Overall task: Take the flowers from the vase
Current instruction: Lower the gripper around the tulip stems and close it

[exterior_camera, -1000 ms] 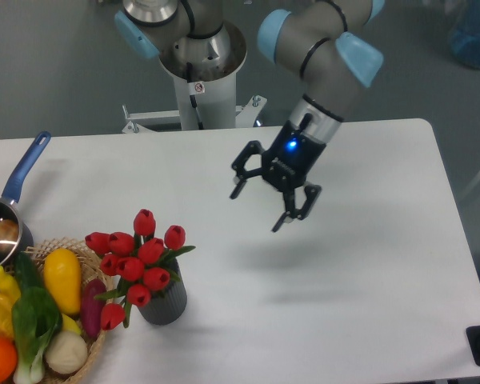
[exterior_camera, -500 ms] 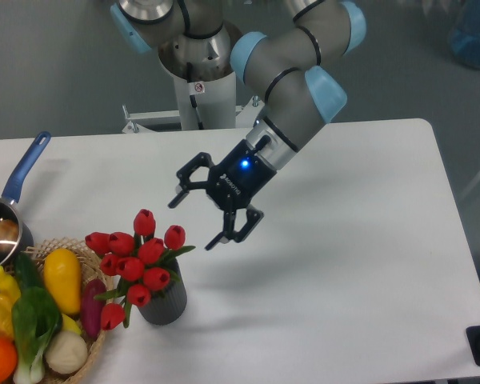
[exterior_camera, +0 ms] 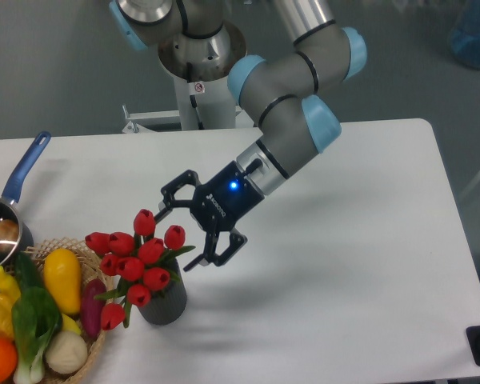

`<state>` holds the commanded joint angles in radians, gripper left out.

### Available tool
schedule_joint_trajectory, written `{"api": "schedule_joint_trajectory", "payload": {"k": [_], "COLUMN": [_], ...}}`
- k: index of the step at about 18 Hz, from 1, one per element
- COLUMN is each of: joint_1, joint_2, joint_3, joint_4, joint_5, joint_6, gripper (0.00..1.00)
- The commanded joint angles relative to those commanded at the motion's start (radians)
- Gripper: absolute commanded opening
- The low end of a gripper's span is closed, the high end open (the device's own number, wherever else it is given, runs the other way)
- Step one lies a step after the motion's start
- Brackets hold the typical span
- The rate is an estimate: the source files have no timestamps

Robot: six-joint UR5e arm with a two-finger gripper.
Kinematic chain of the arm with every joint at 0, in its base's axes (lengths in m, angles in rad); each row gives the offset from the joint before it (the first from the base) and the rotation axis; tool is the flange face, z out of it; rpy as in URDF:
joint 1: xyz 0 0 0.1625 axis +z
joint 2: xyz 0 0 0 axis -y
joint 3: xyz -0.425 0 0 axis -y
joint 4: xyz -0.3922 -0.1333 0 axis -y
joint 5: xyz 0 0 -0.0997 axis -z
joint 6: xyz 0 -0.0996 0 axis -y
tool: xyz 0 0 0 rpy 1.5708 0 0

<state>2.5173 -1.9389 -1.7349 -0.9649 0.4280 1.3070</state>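
Gripper point(exterior_camera: 174, 234) spread wide, holding nothing, tilted toward the tulips point(exterior_camera: 136, 258) from their right, fingertips just beside the top buds. Tulips sit in the dark ribbed vase point(exterior_camera: 166, 302) near the table's point(exterior_camera: 360, 272) front-left. Wicker basket point(exterior_camera: 86, 352) of vegetables touches the bunch's left side; blue-handled saucepan point(exterior_camera: 6, 218) farther left.
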Motion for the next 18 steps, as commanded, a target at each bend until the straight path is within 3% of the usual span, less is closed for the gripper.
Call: {"api": "schedule_joint_trajectory", "payload": {"k": [2,6,8,13,18], "joint_1": [-0.002,-0.008,-0.006,-0.003,-0.003], "joint_2": [-0.005,-0.003,0.001,0.018,0.035], "joint_3": [-0.011,-0.015,-0.015,-0.015,-0.025], "joint_4": [0.003,0.003,0.005,0.008,0.005], "joint_5": [0.000,0.002,0.006,0.015,0.014], "joint_6": [0.000,0.002,0.002,-0.002,-0.014], "gripper": [0.95,0.35,0.14,0.07,0.05]}}
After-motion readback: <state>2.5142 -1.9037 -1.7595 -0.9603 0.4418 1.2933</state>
